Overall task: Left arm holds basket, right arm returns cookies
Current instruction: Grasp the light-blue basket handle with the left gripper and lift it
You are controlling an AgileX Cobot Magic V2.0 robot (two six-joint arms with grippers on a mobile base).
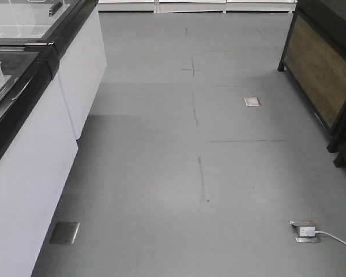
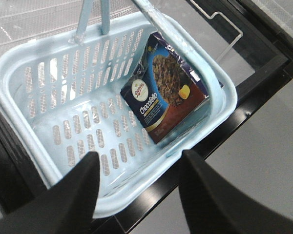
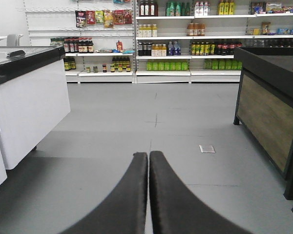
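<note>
**A:** Where is the dark navy cardboard cookie box (image 2: 161, 92)?

**B:** It is inside the light blue slotted plastic basket (image 2: 63, 83). It stands tilted with its printed face up and leans on the basket wall nearest the freezer's outer edge.

**A:** Which freezer?

**B:** The white chest freezer (image 2: 263, 83) with a black frame and a glass lid. The basket sits on top of it at that black edge, and its thin blue handle (image 2: 83, 24) rises out of view.

**A:** What about the left gripper (image 2: 140, 153)?

**B:** Its black fingers are spread wide over the basket rim on the side away from the handle, and nothing is between them.

**A:** And the right gripper (image 3: 149, 154)?

**B:** Its fingers are pressed together and it holds nothing. It hangs over the grey floor (image 3: 136, 107) beside the freezer. It points down the aisle towards white shelves of bottles (image 3: 185, 48) beyond the freezer's far end. A dark stand with a wooden panel (image 3: 268, 112) is across the aisle from the freezer.
</note>
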